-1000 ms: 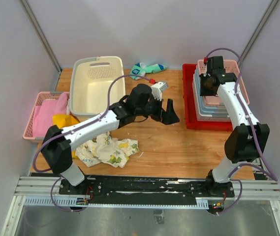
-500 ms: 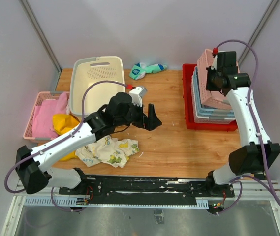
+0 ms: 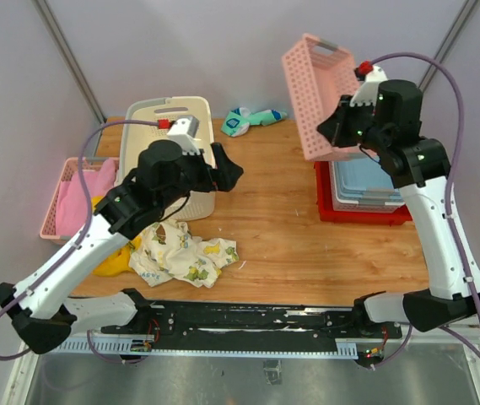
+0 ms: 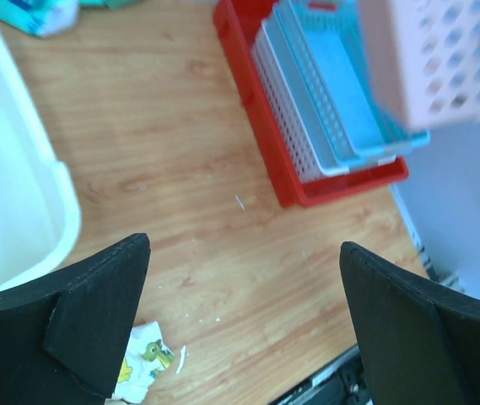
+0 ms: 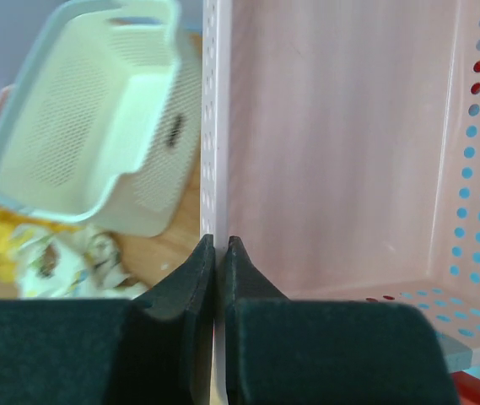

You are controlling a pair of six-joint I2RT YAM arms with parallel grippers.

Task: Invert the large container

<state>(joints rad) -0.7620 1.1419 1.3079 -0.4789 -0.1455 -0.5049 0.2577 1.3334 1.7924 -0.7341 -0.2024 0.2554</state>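
At the back left of the table (image 3: 282, 219), the cream tub (image 3: 147, 126) sits upright, not yet turned. My right gripper (image 5: 219, 253) is clamped on a raised pink basket (image 3: 315, 97). My left gripper (image 4: 244, 312) hangs spread wide at the tub's edge. I judge this the lift; next the basket must be set down.

The top external camera looks down from high behind the arm bases over the wooden table (image 3: 273, 211). The left wrist camera hangs above it, facing down toward the red tray (image 4: 307, 196) at right. The right wrist camera, tight against the pink basket (image 5: 332, 143), looks left at the large container (image 5: 79, 110), shared by all three views.
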